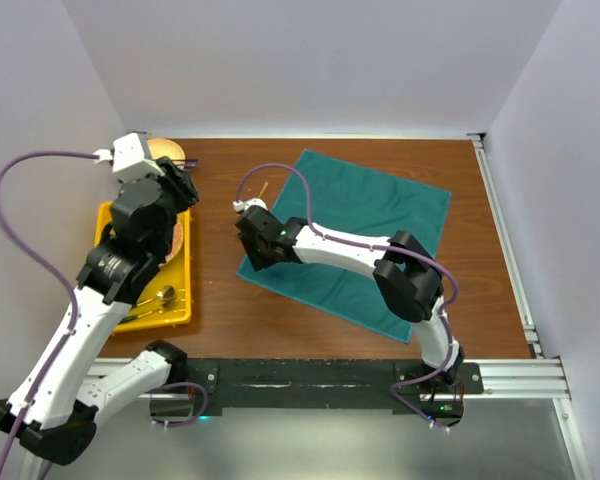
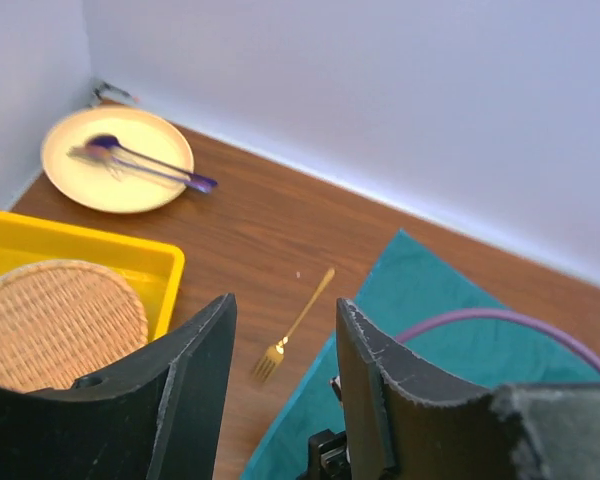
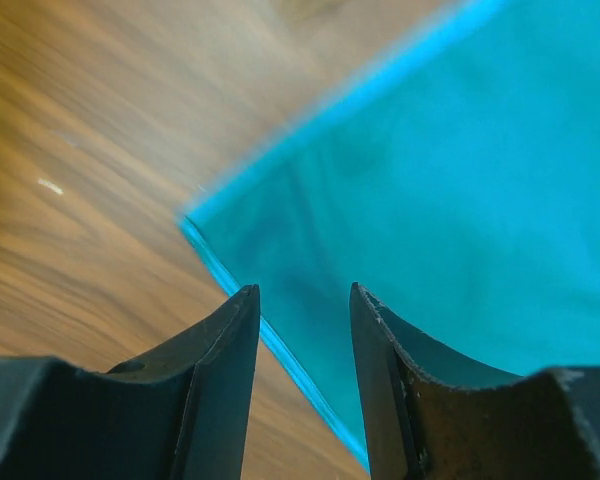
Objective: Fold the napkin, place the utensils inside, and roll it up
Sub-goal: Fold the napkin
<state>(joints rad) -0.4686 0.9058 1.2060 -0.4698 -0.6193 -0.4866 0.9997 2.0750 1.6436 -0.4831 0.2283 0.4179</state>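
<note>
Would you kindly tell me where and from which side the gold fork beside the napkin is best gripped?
Probably mid-handle on the fork, from straight above, jaws across the slim shaft: it lies flat on bare table, just off the napkin edge.

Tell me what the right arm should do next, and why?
Probably lower the right fingers onto the napkin corner beneath them and pinch it. The napkin lies flat and unfolded, and the fingers stand apart, empty, over that corner.

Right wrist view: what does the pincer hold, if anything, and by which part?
Nothing is held. The right pincer stands open above the napkin edge, near a corner, not clamped on it.
</note>
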